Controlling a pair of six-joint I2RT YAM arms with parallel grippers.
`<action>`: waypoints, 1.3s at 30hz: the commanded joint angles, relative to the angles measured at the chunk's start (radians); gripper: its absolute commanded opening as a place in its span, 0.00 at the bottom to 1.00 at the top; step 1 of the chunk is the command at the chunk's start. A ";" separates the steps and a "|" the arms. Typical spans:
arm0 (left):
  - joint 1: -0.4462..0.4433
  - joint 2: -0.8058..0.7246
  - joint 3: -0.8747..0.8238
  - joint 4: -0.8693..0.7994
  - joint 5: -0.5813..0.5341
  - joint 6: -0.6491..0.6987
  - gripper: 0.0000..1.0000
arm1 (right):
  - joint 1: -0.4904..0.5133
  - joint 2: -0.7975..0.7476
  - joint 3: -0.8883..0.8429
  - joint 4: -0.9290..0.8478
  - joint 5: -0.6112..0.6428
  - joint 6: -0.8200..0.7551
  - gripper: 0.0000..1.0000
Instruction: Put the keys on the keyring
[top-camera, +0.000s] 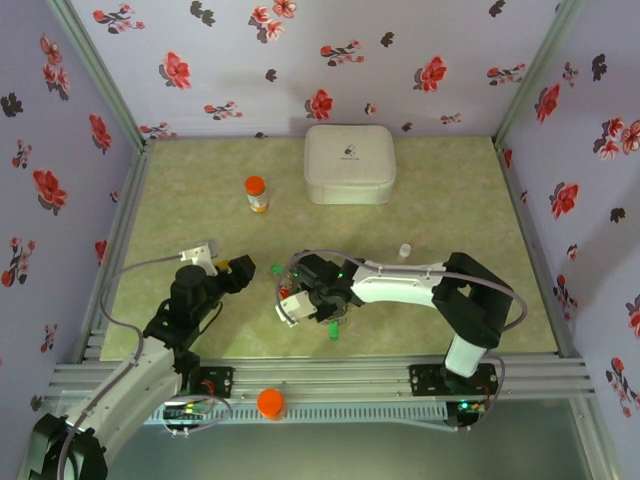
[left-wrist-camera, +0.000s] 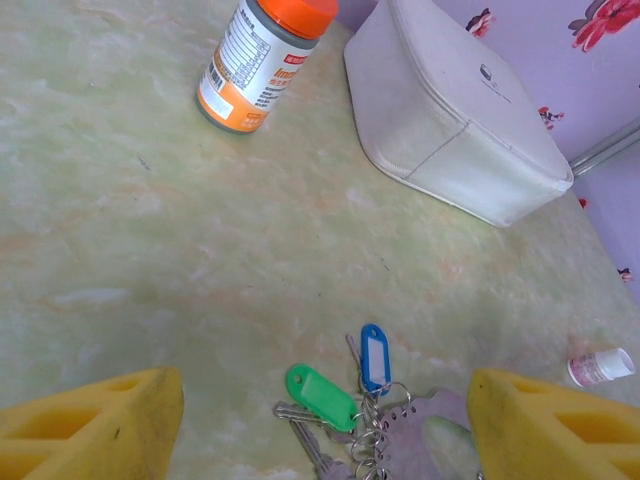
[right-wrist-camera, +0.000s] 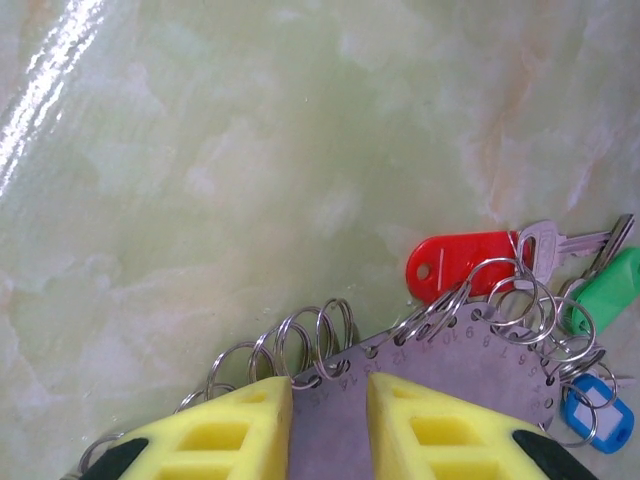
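There, keys (right-wrist-camera: 545, 243) on keyring (right-wrist-camera: 470, 362); bottle (left-wrist-camera: 262, 62) capped.

The top external camera looks steeply down from above and behind the arm bases, taking in the whole pale green marbled surface (top-camera: 450, 200) from afar. The left wrist camera sits low and faces obliquely forward to the orange-capped bottle (left-wrist-camera: 262, 62) and white zipped case (left-wrist-camera: 450, 120), both also seen from overhead. The right wrist camera looks almost straight down, very close. Both wrist views share the green-tagged key (left-wrist-camera: 321, 396) and blue-tagged key (left-wrist-camera: 374, 357) on the flat grey metal keyring (right-wrist-camera: 470, 370).
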 joint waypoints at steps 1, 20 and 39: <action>0.010 -0.009 -0.010 0.039 -0.018 -0.004 0.75 | 0.008 0.030 0.032 -0.009 -0.012 -0.007 0.25; 0.010 -0.001 -0.023 0.054 -0.029 -0.006 0.74 | 0.024 0.060 0.023 0.062 0.033 0.001 0.19; 0.009 0.004 -0.031 0.064 -0.028 -0.012 0.74 | -0.008 -0.045 -0.021 0.086 -0.033 0.236 0.22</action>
